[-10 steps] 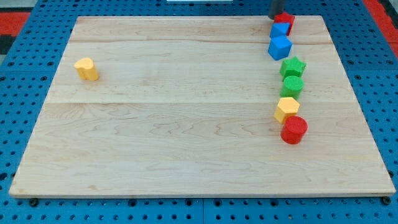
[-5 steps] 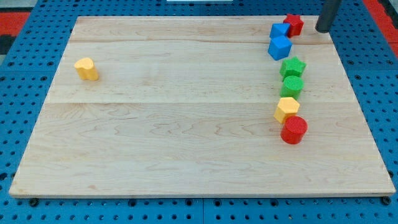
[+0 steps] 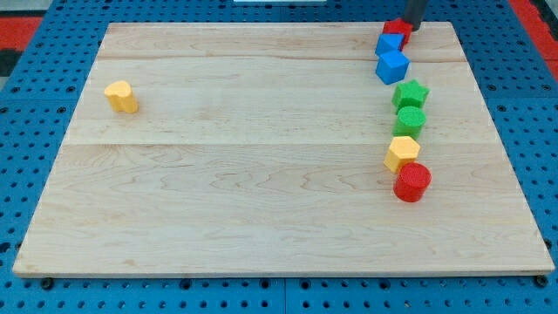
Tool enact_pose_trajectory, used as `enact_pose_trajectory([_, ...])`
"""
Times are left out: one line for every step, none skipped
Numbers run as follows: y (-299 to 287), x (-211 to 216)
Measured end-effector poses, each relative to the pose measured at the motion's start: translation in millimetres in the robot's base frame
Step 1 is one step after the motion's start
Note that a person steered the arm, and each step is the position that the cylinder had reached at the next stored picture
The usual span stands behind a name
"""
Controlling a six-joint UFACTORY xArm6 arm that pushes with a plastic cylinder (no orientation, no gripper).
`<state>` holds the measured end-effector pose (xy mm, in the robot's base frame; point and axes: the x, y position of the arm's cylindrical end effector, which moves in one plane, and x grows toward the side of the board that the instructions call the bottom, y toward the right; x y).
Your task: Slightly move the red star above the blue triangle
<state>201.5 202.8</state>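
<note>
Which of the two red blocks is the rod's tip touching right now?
The red star at the view's top right, just above the upper blue block. My tip sits against its right side. The red cylinder lies far below, untouched.

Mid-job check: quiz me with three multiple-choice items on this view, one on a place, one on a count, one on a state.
1. Where is my tip?
A. at the red star block, the view's top right
B. beside the yellow block at the view's left
C. at the board's bottom edge

2. How many green blocks?
A. one
B. two
C. four

3. The red cylinder block and the yellow hexagon block are:
A. stacked
B. far apart
C. side by side, touching

Answers: 1 A, rod ends at the star. 2 B, green star block and another green block. 3 C, no gap shows.
</note>
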Motion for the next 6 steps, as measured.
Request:
enact_pose_trajectory([-12.0,-8.6])
enact_pose_trajectory([-12.5,-9.6])
enact_pose_trajectory([-81.4,-9.9])
enact_pose_trajectory([-104.4,-9.9])
enact_pose_trajectory([-166.7,2.7])
enact_pose_trajectory([-259.7,25.6])
